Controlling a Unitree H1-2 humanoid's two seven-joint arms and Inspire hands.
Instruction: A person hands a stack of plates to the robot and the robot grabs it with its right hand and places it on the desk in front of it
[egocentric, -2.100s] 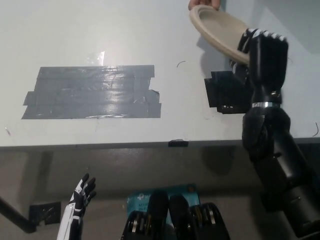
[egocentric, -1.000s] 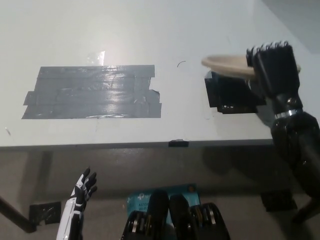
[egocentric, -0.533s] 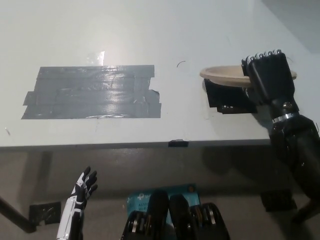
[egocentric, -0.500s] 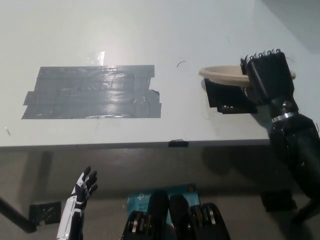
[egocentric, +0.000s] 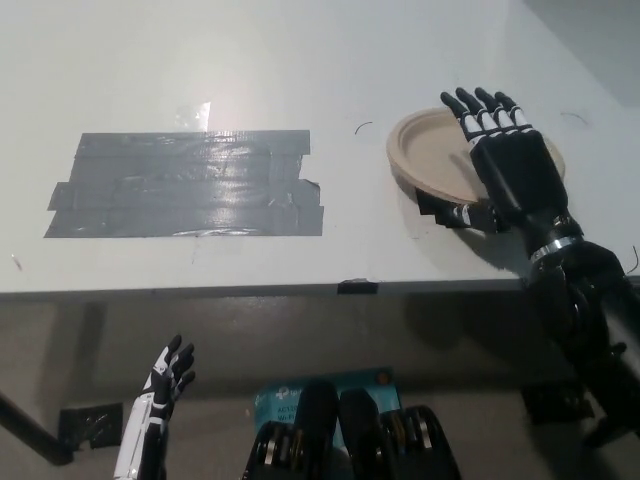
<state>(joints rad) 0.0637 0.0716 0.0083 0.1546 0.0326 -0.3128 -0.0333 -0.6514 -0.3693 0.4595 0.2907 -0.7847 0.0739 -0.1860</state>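
Observation:
A beige stack of plates (egocentric: 432, 158) is still tilted over the white desk (egocentric: 300, 60) at the right, partly over a black tape patch (egocentric: 440, 208). My black right hand (egocentric: 505, 160) stretches over the plates with its fingers spread, holding nothing; whether the palm touches them cannot be told. My white left hand (egocentric: 165, 378) hangs below the desk's front edge at the lower left, fingers apart and empty.
A wide patch of grey tape (egocentric: 185, 185) covers the desk's left middle. A small black tab (egocentric: 357, 287) sits on the front edge. On the floor below lie a blue sheet (egocentric: 290, 395) and a black bracket (egocentric: 90, 425).
The right hand lowered the plates from steeply tilted above the black patch towards the desk, then let go and spread its fingers over them. The left hand stayed put.

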